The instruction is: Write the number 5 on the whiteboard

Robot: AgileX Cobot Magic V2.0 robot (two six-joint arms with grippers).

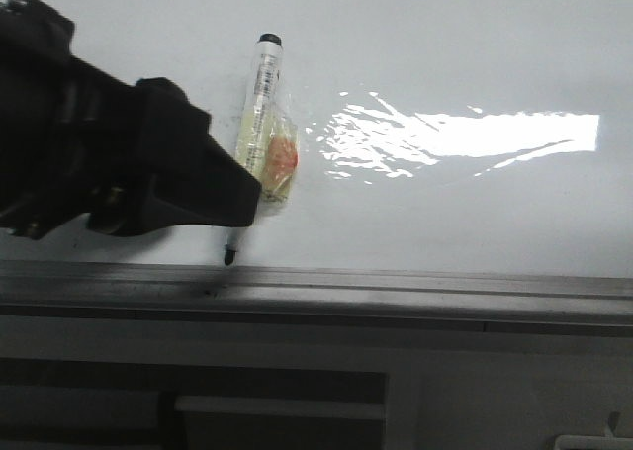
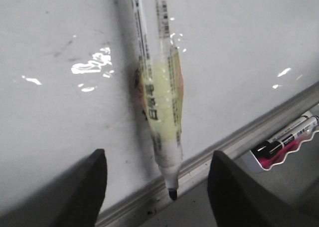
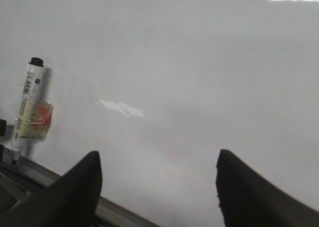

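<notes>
The whiteboard (image 1: 445,54) lies glossy and white, and the number 5 is out of view. A marker (image 1: 262,124) with a yellowish taped wrap rests on the board, its black tip (image 1: 229,257) uncapped at the frame edge. My left gripper (image 2: 158,154) is open, with the marker (image 2: 162,112) in the wide gap between its fingers and touching neither. In the front view the left gripper (image 1: 235,208) covers the marker's lower part. My right gripper (image 3: 158,153) is open over bare whiteboard (image 3: 199,62), with the marker (image 3: 31,107) well off to one side.
A grey metal frame (image 1: 396,282) runs along the board's near edge. Beyond it, the left wrist view shows a small holder (image 2: 284,147) with more markers. Strong glare (image 1: 465,138) lies on the board right of the marker.
</notes>
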